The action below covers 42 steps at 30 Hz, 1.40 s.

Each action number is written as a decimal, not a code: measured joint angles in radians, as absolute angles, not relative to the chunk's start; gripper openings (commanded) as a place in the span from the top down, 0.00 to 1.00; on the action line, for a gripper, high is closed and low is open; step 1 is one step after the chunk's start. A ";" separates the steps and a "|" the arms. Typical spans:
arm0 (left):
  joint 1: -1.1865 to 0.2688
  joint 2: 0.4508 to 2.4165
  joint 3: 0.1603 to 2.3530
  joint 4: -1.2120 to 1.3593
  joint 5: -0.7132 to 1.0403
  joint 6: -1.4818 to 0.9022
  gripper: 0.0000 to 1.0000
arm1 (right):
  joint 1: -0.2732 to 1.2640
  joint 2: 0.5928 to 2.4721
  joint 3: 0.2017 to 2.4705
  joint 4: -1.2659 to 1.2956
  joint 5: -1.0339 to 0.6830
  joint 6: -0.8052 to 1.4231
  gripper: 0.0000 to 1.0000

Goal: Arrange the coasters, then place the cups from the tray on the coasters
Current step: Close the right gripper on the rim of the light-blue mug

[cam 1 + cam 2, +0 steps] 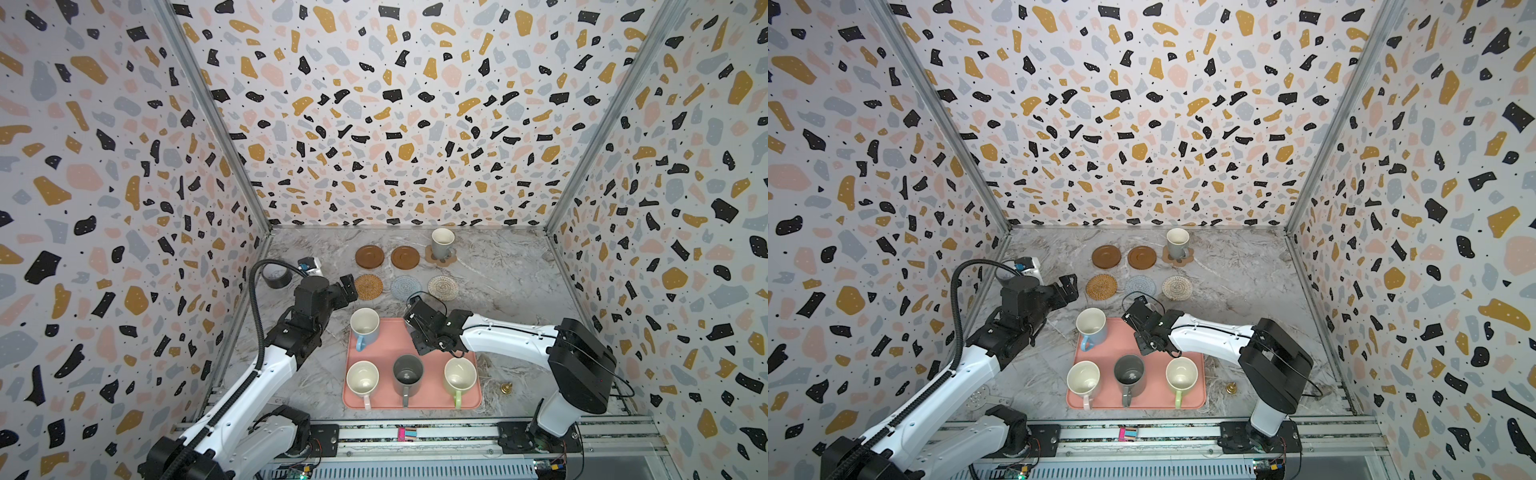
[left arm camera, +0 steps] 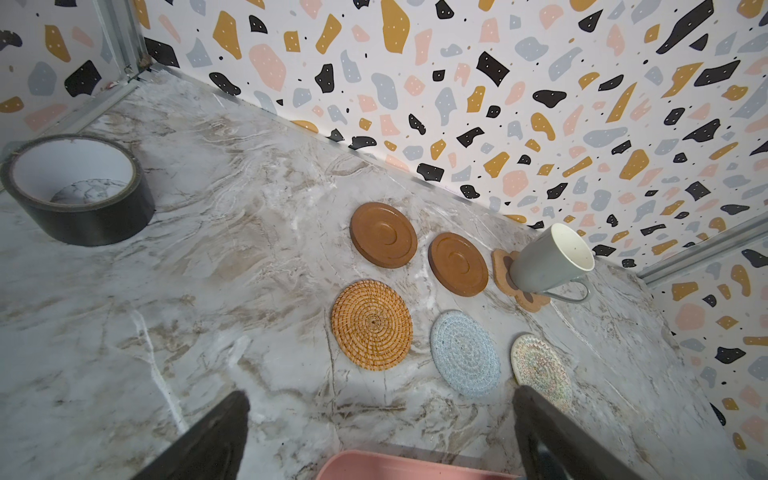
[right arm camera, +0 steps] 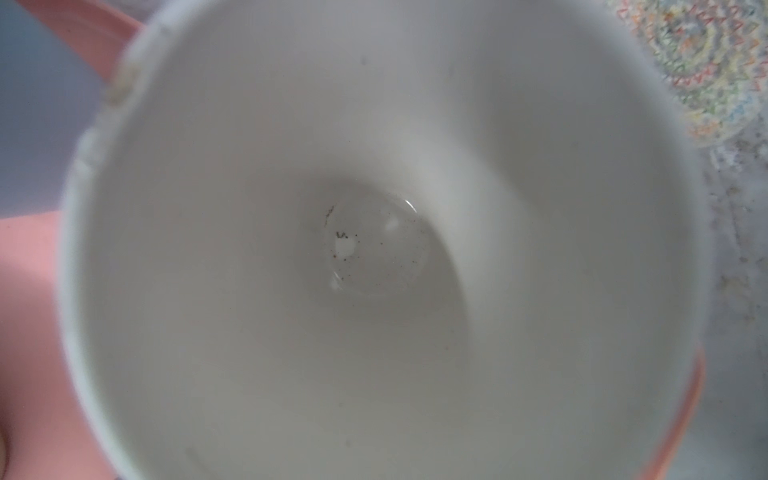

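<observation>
- Presently, item in hand: cream-lined mug (image 3: 374, 249), filling the right wrist view. In both top views it is hidden under the right gripper (image 1: 417, 332), over the upper right part of the tray (image 1: 388, 338), centre of the frame.
- Risk, slip: the grip point is hidden, so a shallow hold on rim or handle cannot be ruled out. The mug could swing or drop back onto the tray on lifting.
- Risk, collision: light blue mug (image 1: 365, 326) stands close to the left on the tray. Dark grey mug (image 1: 407, 372) and light green mug (image 1: 459, 374) stand just below. A low or sideways carry could knock them.
- Risk, placement: cream round coaster (image 1: 443, 287) and pale blue coaster (image 1: 405, 287) lie just above the tray, both bare and light. A dragged mug foot could shove either out of its row, or the mug could land half off.
- Risk, far row: grey-beige mug (image 1: 441, 243) already occupies the paw-shaped coaster (image 1: 448, 261); an overshoot could bump it.
- Hand, right gripper: jaws drawn together; judged clamped on the cream-lined mug, contact itself unseen.
- Hand, left gripper (image 2: 380, 399): fingers wide apart, holding nothing, touching nothing, hovering left of the tray near the rattan coaster (image 1: 368, 286).
</observation>
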<state>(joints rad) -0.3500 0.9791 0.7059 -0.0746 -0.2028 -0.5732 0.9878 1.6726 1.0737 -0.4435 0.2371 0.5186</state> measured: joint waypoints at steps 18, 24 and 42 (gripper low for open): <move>-0.350 0.947 0.704 -0.073 -0.199 -0.569 0.01 | 1.021 1.655 1.059 -0.419 0.278 0.483 0.90; -0.350 0.941 0.704 -0.074 -0.199 -0.564 0.01 | 1.021 1.650 1.059 -0.412 0.271 0.464 0.91; -0.350 0.902 0.704 -0.072 -0.218 -0.564 0.01 | 1.021 1.605 1.060 -0.411 0.244 0.439 0.92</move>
